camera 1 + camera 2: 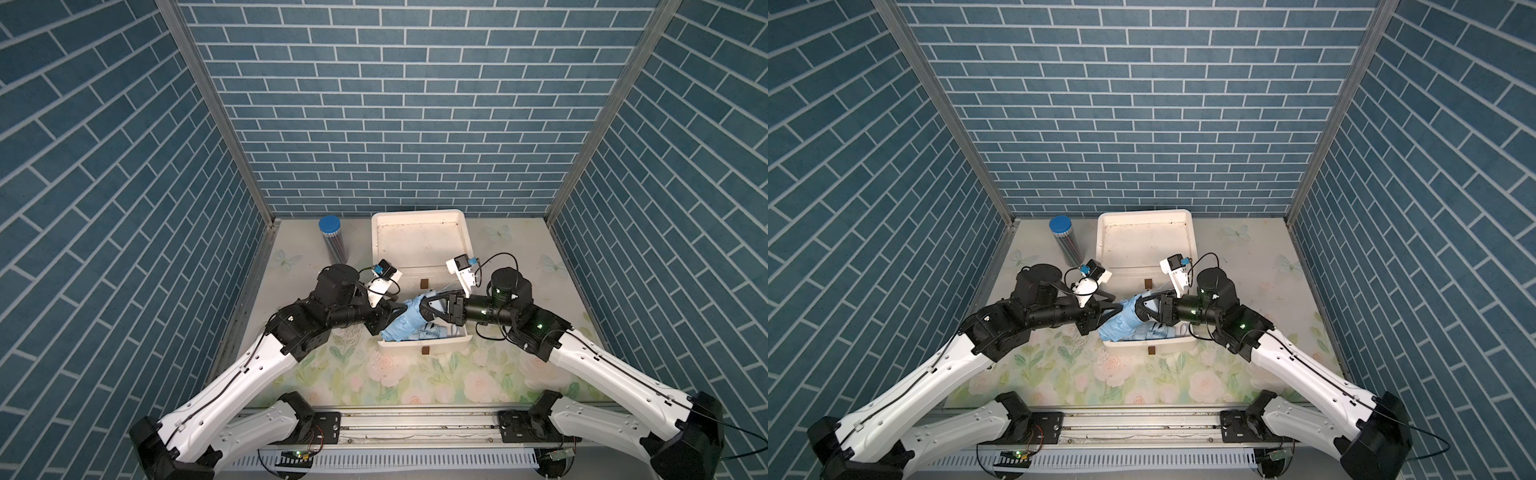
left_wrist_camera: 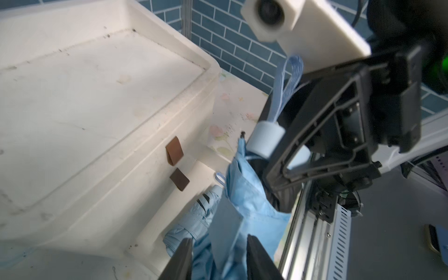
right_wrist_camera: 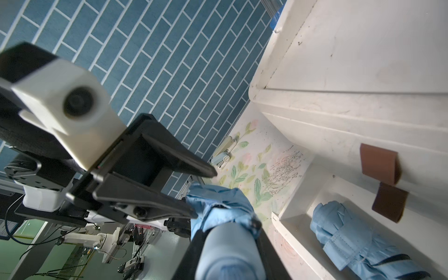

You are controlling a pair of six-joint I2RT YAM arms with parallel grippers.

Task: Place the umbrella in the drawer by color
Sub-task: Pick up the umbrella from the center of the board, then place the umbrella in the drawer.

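umbrella (image 1: 405, 320): light blue, folded, held in the air over the left end of the open drawer, near the middle of the table; handle end toward the cabinet, cloth end toward the drawer's front left corner.
handle (image 2: 265, 140): pale cylinder with a blue strap loop (image 2: 288, 80) hanging off its end.
right gripper (image 3: 228, 232): clenched on the handle, a finger on each side.
left gripper (image 2: 219, 238): released; its fingers stand apart on either side of the umbrella's cloth end.
drawer (image 1: 424, 345): white, the lower one, pulled out toward the table's front edge.
second umbrella (image 3: 351, 237): same light blue, folded, lying flat inside the drawer.
cabinet (image 1: 419, 249): white, at the middle of the table's back edge.
upper pull (image 1: 424, 284): brown tab on the cabinet front.
lower pull (image 1: 425, 351): brown tab on the drawer front.
tube (image 1: 330, 226): blue-lidded, upright near the table's back left corner.
table (image 1: 415, 382): floral cover.
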